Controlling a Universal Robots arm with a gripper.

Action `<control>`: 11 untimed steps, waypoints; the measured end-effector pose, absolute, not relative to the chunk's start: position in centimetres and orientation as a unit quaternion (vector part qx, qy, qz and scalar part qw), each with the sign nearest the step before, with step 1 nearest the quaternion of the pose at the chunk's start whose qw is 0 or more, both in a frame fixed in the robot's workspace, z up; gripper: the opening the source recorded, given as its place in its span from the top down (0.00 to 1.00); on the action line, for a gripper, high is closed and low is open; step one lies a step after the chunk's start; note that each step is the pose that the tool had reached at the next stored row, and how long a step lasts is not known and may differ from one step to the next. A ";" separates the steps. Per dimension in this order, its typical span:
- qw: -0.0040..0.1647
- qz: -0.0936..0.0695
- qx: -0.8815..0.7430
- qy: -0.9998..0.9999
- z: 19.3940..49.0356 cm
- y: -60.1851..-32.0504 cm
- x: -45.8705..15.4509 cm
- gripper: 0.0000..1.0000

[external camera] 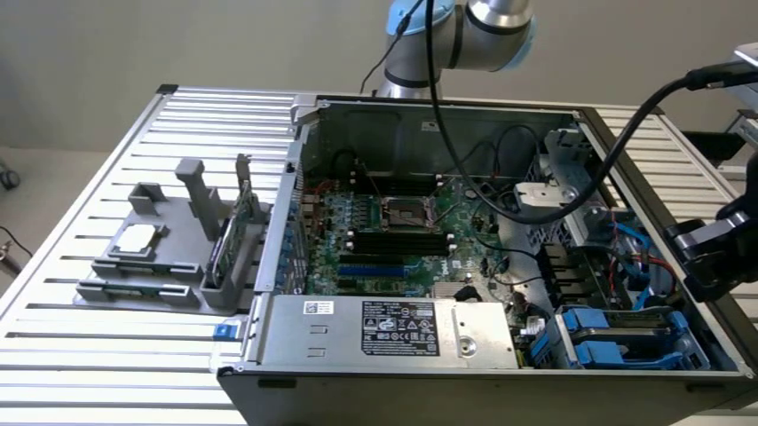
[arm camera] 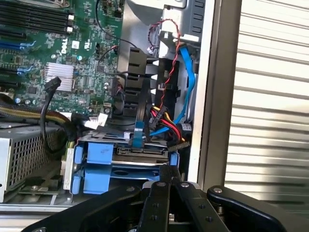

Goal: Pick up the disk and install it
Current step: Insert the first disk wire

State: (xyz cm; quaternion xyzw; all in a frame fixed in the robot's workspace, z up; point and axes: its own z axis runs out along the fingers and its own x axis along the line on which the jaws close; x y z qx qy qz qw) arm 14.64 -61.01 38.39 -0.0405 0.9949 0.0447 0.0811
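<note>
Disk (external camera: 620,321) (arm camera: 142,151) is sitting in its blue carrier (arm camera: 102,155), down in the drive bay at the near corner of the open PC case (external camera: 474,395) on the exterior view's right. From my wrist cam I'm looking at its end edge with the blue plastic wrapped round it.

My pincer (external camera: 708,257) (arm camera: 164,191) is closed right up, fingers pressed together with nothing between them. It hangs over the case's right wall (arm camera: 217,96), close above the bay, and it isn't touching the disk.

Cable mess around it:
- a thin blue cable (arm camera: 186,82) drops down towards the bay
- a red, yellow and black bundle (arm camera: 161,121) lies just beside the disk's end
- can't tell whether any of these are actually plugged into it

Rest of the scene, fwiw: the motherboard (external camera: 391,240) (arm camera: 58,58) fills the middle of the case. The silver power supply (external camera: 391,328) (arm camera: 24,154) runs along the near side, just left of the disk.

The whole case sits on a slatted metal table (external camera: 119,373) (arm camera: 270,96). Left of the case there's a grey fixture (external camera: 177,257) on the table holding a small square chip (external camera: 137,237) and a couple of green cards (external camera: 243,222) standing on edge.
</note>
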 end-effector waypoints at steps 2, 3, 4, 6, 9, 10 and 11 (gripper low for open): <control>0.082 0.046 -0.029 0.995 38.4 -61.0 14.6 0.89; 0.082 0.046 -0.023 0.995 38.4 -61.0 14.6 0.89; 0.082 0.046 -0.017 0.995 38.4 -61.0 14.6 0.89; 0.083 0.047 -0.005 0.995 38.4 -61.0 14.6 0.89; 0.084 0.048 0.013 0.995 38.4 -61.0 14.6 0.89; 0.084 0.048 0.019 0.995 38.4 -61.0 14.6 0.89; 0.084 0.049 0.025 0.995 38.4 -61.0 14.6 0.89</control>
